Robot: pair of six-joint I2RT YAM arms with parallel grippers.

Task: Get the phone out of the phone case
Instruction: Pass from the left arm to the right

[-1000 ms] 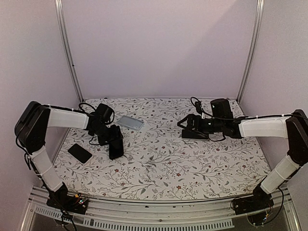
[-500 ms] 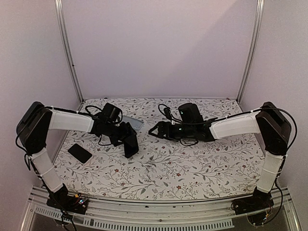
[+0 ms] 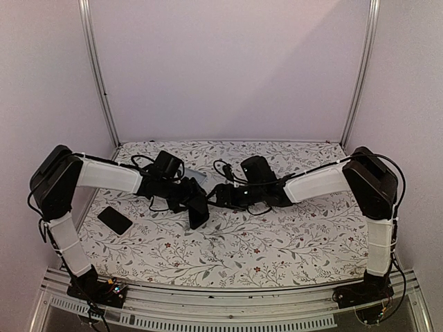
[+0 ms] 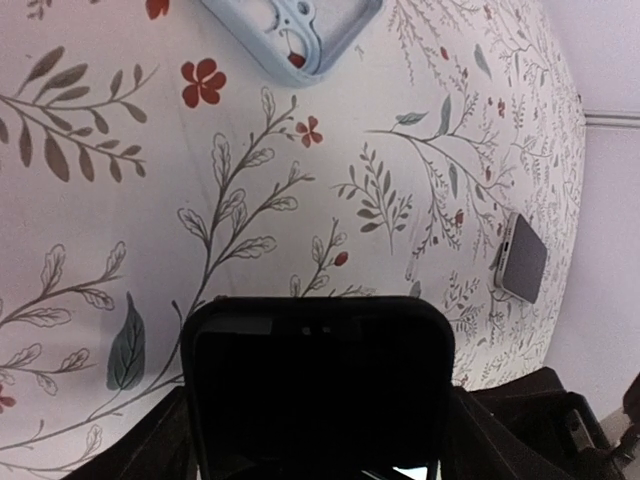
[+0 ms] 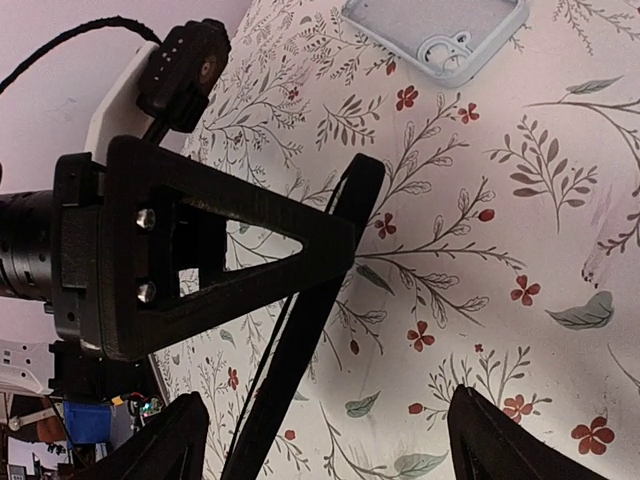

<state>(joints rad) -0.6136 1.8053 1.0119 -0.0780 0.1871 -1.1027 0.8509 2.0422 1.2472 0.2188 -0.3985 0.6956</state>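
Black cased phone (image 4: 318,375) sits clamped between the left gripper's (image 4: 320,445) fingers above the floral table (image 3: 297,235), the right gripper (image 5: 325,410) just beside it with fingers apart and holding nothing, a pale case (image 5: 440,30) lying beyond and a second phone (image 3: 114,220) near the table's left edge.

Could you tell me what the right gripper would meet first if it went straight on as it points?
Probably the black phone case held by the left gripper, just ahead, though depth is hard to judge.
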